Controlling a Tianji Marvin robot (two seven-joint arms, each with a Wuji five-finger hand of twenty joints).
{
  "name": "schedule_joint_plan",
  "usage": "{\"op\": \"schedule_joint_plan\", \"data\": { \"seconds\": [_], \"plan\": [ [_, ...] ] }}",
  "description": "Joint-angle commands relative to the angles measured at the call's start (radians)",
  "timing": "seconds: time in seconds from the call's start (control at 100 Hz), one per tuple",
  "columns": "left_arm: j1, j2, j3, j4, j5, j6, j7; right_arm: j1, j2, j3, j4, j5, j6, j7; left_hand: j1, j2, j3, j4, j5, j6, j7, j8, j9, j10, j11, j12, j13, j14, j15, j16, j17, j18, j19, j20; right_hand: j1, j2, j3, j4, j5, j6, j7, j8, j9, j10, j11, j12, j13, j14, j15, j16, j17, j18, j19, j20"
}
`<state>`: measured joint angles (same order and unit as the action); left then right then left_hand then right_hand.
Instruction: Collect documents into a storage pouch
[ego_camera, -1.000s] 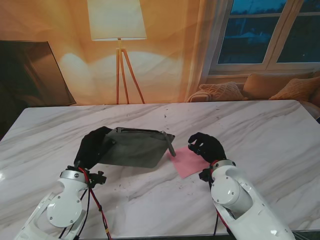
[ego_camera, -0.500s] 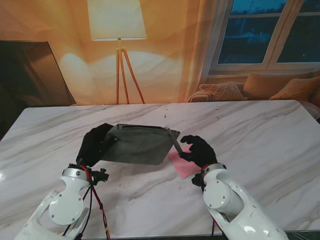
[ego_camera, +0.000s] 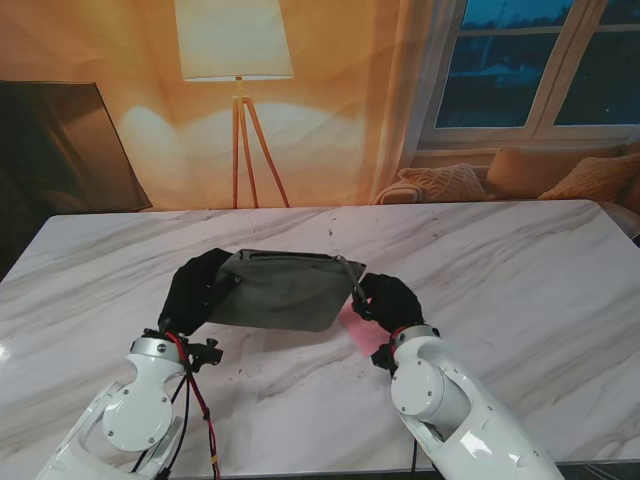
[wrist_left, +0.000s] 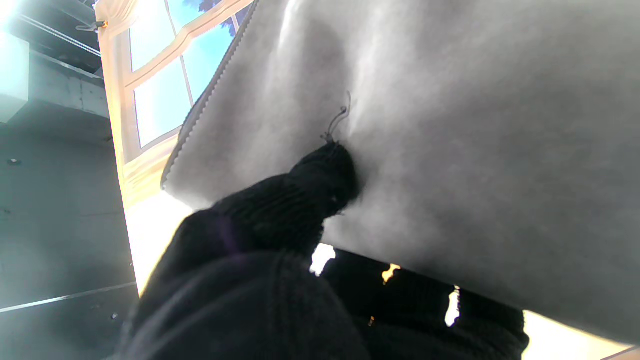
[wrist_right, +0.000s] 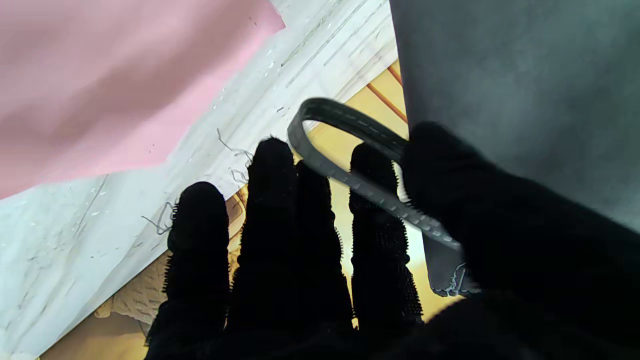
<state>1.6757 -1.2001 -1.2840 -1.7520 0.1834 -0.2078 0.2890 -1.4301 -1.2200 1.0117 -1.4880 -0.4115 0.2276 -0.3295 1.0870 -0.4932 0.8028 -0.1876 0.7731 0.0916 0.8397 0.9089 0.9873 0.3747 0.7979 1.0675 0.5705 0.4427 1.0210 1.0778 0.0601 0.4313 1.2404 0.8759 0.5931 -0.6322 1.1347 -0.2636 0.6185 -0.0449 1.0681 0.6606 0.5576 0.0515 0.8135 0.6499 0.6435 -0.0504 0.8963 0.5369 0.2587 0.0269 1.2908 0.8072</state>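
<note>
Stand view: pouch held at its left end over the table, right hand at the strap

Stand view shows the pouch (ego_camera: 282, 290), a dark grey flat bag, held off the marble table (ego_camera: 520, 270) near its middle. The left hand (ego_camera: 195, 290) grasps the pouch's left end; the black-gloved fingers wrap the edge, and the pouch face tilts up toward the lamp (ego_camera: 236, 60) side.

The right hand (ego_camera: 385, 298) sits at the pouch's right corner, touching it. A strap (ego_camera: 349, 275) runs from that corner into the hand.

The paper (ego_camera: 362, 330), a pink sheet, lies flat on the table just beside the pouch's right corner, nearer to me, and is largely covered by the right hand and wrist. It is outside the pouch.

Left wrist view: one gloved fingertip (wrist_left: 327, 175) presses into the pouch (wrist_left: 475, 150) fabric, denting it, with other fingers under the pouch edge. A zipper line runs along the far edge; whether it is open cannot be told.

Right wrist view: the strap (wrist_right: 350, 150) loop lies between the thumb and a finger, but the right hand (wrist_right: 320, 250) is not yet closed on the strap. The remaining fingers are extended and close together. The paper (wrist_right: 110, 85) lies on the table (wrist_right: 90, 225) beyond the fingertips, apart from them. The pouch (wrist_right: 525, 90) body hangs beside the thumb.
</note>
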Motion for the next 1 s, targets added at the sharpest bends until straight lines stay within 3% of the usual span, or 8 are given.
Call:
{"op": "schedule_joint_plan", "data": {
  "seconds": [0.0,0.1,0.18,0.25,0.37,0.42,0.52,0.99],
  "plan": [
    [0.003,-0.006,-0.002,-0.006,0.003,-0.003,-0.007,0.001,-0.008,0.003,0.002,-0.006,0.004,0.008,0.032,0.108,0.019,0.036,0.139,-0.036,0.238,0.154,0.043,-0.014,0.075,0.018,0.06,0.106,0.012,0.005,-0.014,-0.109,0.015,0.023,0.067,0.058,-0.04,-0.021,0.054,-0.042,0.024,-0.041,0.08,0.018,0.016,0.026,0.07,0.016,0.053,0.014,0.047,0.002,0.073,0.008],
    [0.007,-0.006,-0.008,-0.008,0.007,-0.003,-0.005,0.0,-0.009,0.011,0.006,-0.012,0.002,-0.007,0.032,0.109,0.02,0.036,0.14,-0.035,0.237,0.154,0.043,-0.012,0.075,0.018,0.06,0.107,0.012,0.005,-0.014,-0.109,0.015,0.023,0.185,0.176,-0.146,0.007,0.133,-0.072,-0.017,-0.156,0.282,0.05,0.009,0.049,0.233,0.042,0.148,0.016,0.183,0.019,0.205,-0.003],
    [0.012,-0.005,-0.014,-0.012,0.012,-0.004,-0.006,-0.002,-0.011,0.021,0.01,-0.007,-0.005,-0.015,0.03,0.107,0.02,0.036,0.14,-0.036,0.237,0.154,0.044,-0.013,0.076,0.019,0.062,0.106,0.013,0.005,-0.012,-0.108,0.015,0.023,0.243,0.257,-0.224,0.031,0.149,-0.076,-0.043,-0.152,0.397,0.062,0.065,0.04,0.342,0.063,0.24,0.02,0.271,0.021,0.311,-0.012],
    [0.018,-0.005,-0.018,-0.018,0.014,-0.007,-0.005,-0.006,-0.009,0.032,0.009,-0.001,-0.011,-0.011,0.029,0.103,0.021,0.035,0.141,-0.037,0.237,0.153,0.046,-0.014,0.076,0.018,0.064,0.106,0.014,0.005,-0.01,-0.108,0.016,0.023,0.259,0.283,-0.256,0.042,0.149,-0.068,-0.074,-0.154,0.462,0.07,0.123,0.05,0.419,0.068,0.324,0.031,0.348,0.024,0.408,-0.005],
    [0.027,-0.003,-0.026,-0.026,0.017,-0.011,-0.007,-0.005,-0.01,0.048,0.019,-0.009,-0.007,-0.024,0.024,0.098,0.029,0.034,0.142,-0.039,0.236,0.151,0.052,-0.014,0.076,0.016,0.069,0.105,0.014,0.004,-0.005,-0.107,0.018,0.024,0.245,0.28,-0.241,0.037,0.169,-0.061,-0.079,-0.152,0.515,0.092,0.209,0.121,0.57,0.007,0.518,0.059,0.542,0.014,0.563,-0.006],
    [0.03,-0.002,-0.029,-0.029,0.018,-0.012,-0.01,-0.002,-0.011,0.054,0.027,-0.02,-0.007,-0.038,0.022,0.095,0.034,0.034,0.143,-0.041,0.235,0.149,0.053,-0.015,0.077,0.016,0.071,0.104,0.016,0.004,-0.003,-0.106,0.018,0.024,0.243,0.29,-0.244,0.037,0.179,-0.059,-0.069,-0.131,0.515,0.089,0.239,0.185,0.619,-0.028,0.571,0.05,0.604,0.003,0.614,-0.039],
    [0.036,0.0,-0.033,-0.037,0.018,-0.009,-0.017,0.002,-0.013,0.069,0.034,-0.037,-0.002,-0.059,0.015,0.088,0.046,0.033,0.147,-0.039,0.236,0.146,0.06,-0.014,0.08,0.015,0.078,0.107,0.02,0.005,0.001,-0.103,0.02,0.025,0.258,0.317,-0.273,0.048,0.193,-0.059,-0.057,-0.092,0.492,0.091,0.269,0.237,0.634,-0.051,0.606,0.056,0.631,-0.004,0.63,-0.059],
    [0.068,0.007,-0.063,-0.059,0.042,-0.002,-0.032,0.059,-0.034,0.121,0.113,-0.048,0.059,-0.151,0.0,0.081,0.072,0.032,0.156,-0.042,0.24,0.141,0.068,-0.009,0.087,0.014,0.084,0.112,0.026,0.008,0.006,-0.099,0.023,0.029,0.271,0.324,-0.276,0.061,0.225,-0.05,-0.066,-0.037,0.465,0.111,0.28,0.282,0.677,-0.148,0.733,0.104,0.745,-0.037,0.714,-0.104]
  ]
}}
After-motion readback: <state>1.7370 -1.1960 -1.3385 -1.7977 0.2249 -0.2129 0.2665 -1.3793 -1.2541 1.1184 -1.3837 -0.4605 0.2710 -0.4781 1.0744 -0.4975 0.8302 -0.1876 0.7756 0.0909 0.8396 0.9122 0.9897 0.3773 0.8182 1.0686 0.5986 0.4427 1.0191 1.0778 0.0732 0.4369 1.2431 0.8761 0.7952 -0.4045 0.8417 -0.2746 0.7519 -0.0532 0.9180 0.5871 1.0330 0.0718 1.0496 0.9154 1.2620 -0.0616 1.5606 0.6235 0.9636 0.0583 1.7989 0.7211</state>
